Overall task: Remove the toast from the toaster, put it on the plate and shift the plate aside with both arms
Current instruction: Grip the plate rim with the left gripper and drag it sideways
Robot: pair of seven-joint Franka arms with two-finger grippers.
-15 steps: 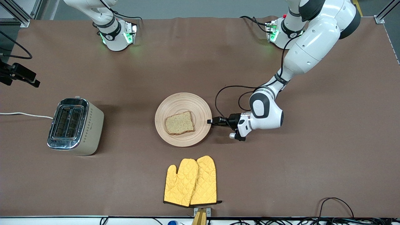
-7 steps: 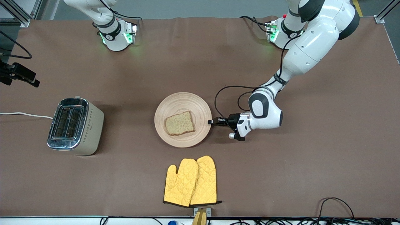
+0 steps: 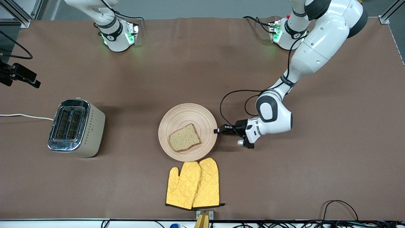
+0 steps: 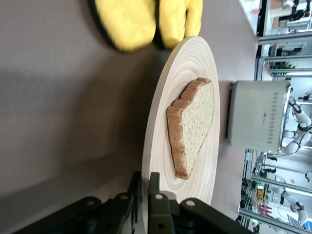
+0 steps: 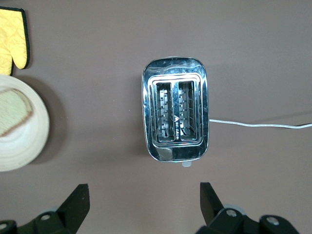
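Observation:
The round pale wooden plate [image 3: 177, 118] lies mid-table with the toast [image 3: 184, 137] on it. My left gripper [image 3: 216, 130] is shut on the plate's rim at the side toward the left arm's end. In the left wrist view the two fingers [image 4: 156, 187] pinch the plate's edge [image 4: 163, 117], with the toast [image 4: 192, 124] just past them. My right gripper [image 5: 144, 204] is open and empty, high above the table, looking down on the toaster [image 5: 175, 116]. It is at the left edge of the front view. The plate's edge [image 5: 19, 141] also shows in the right wrist view.
A silver toaster [image 3: 76, 127] with a white cord [image 3: 25, 116] stands toward the right arm's end. A pair of yellow oven mitts [image 3: 193, 183] lies nearer the front camera than the plate, their tips meeting the plate's rim. The black thing at the front view's left edge is my right gripper.
The left gripper has carried the plate and toast toward the front camera. The plate's rim now reaches the mitts' tips. The toast has turned slightly with the plate.

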